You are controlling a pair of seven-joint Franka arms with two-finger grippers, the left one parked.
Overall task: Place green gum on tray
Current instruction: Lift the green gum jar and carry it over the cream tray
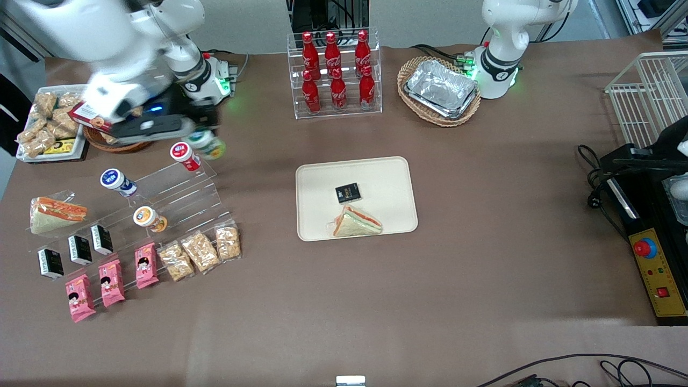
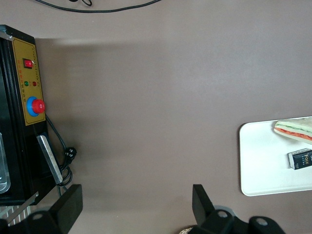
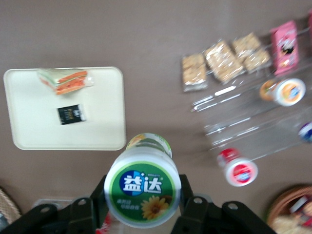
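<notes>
My right gripper [image 1: 207, 141] is shut on the green gum [image 1: 208, 144], a white canister with a green-ringed lid. It holds the canister in the air above the top step of the clear acrylic riser, beside the red-lidded canister [image 1: 184, 155]. In the right wrist view the gum [image 3: 143, 192] sits squeezed between the two black fingers [image 3: 187, 202]. The cream tray [image 1: 387, 177] lies at mid-table, toward the parked arm from the gripper, and shows in the right wrist view [image 3: 34, 126]. It carries a wrapped sandwich [image 1: 356, 222] and a small black packet [image 1: 348, 192].
The acrylic riser [image 1: 177, 199] holds blue-lidded [image 1: 116, 181] and orange-lidded [image 1: 148, 218] canisters, black packets, pink packets and cracker bags. A cola bottle rack [image 1: 334, 72] and a wicker basket with foil trays [image 1: 439, 90] stand farther from the camera. A snack tray [image 1: 48, 126] sits by the working arm.
</notes>
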